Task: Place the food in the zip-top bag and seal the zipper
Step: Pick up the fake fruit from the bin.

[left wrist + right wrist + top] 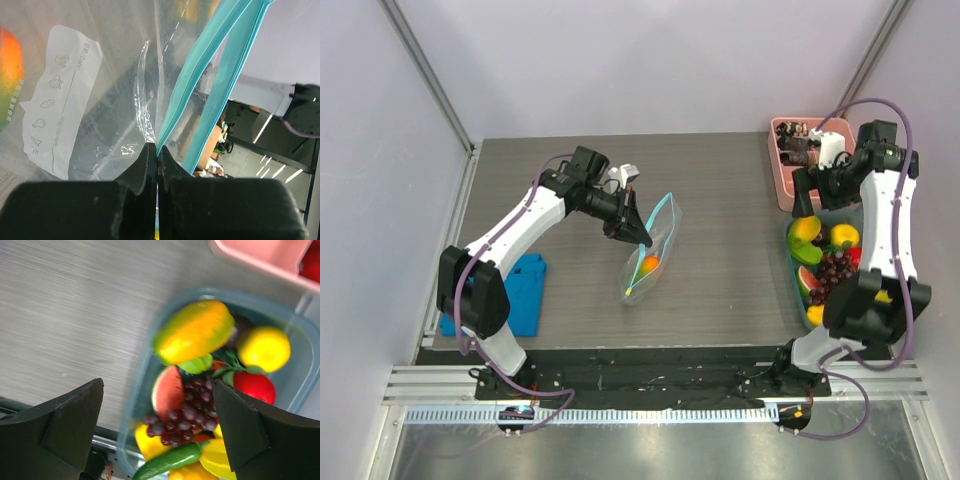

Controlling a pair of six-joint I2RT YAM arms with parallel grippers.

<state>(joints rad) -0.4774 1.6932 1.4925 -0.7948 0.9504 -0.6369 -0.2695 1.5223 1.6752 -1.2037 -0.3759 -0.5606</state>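
My left gripper (pixel 156 150) is clamped shut on the zipper (pixel 200 75) of the zip-top bag (pixel 660 240), which stands at the centre of the top view with one orange fruit (pixel 650 264) inside. My right gripper (pixel 157 430) hangs spread wide, holding nothing, over the food (pixel 192 335) heaped in a teal tub (pixel 143 372) at the right edge, just below the pink tray (pixel 260 252).

Teal zipper (pixel 200 80), purple grapes (pixel 187 415)
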